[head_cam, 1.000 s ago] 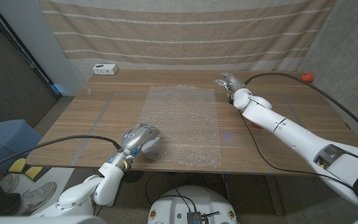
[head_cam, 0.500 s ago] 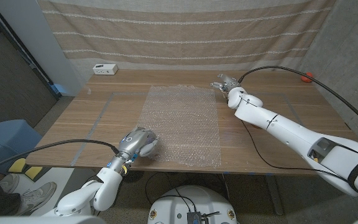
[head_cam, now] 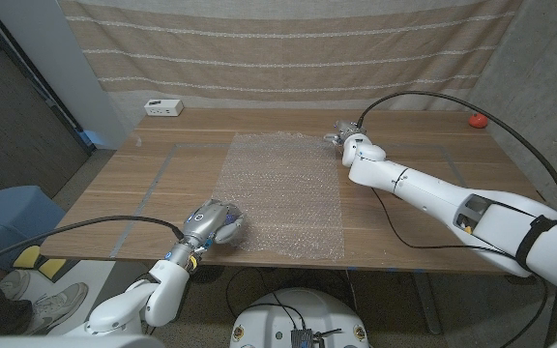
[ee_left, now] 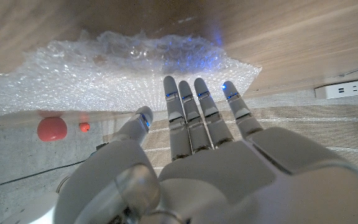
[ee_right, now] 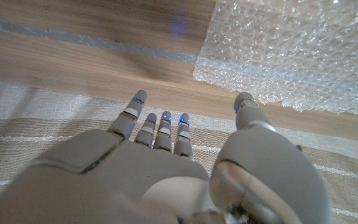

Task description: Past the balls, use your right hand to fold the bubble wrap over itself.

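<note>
At the far corner of the bubble wrap (head_cam: 283, 193), right hand (head_cam: 347, 136) sits just past the sheet's edge, fingers (ee_right: 160, 127) apart, nothing held. Wrist view puts the corner beside the thumb, close but seemingly not yet touching. Likely placement: lined up to catch that corner and draw it back over the sheet toward the near side.

Left hand (head_cam: 213, 221) at the opposite near corner, fingers (ee_left: 194, 106) extended and spread, empty, reaching onto the sheet's rim; contact uncertain. Probably there to pin the wrap while the other end lifts.

Sheet: clear, pebbled with small bubbles, limp, lying flat and unfolded on smooth wooden table (head_cam: 153, 174). Edges slightly ragged, glinting. Light stuff; I judge it will slide unless anchored.
</note>
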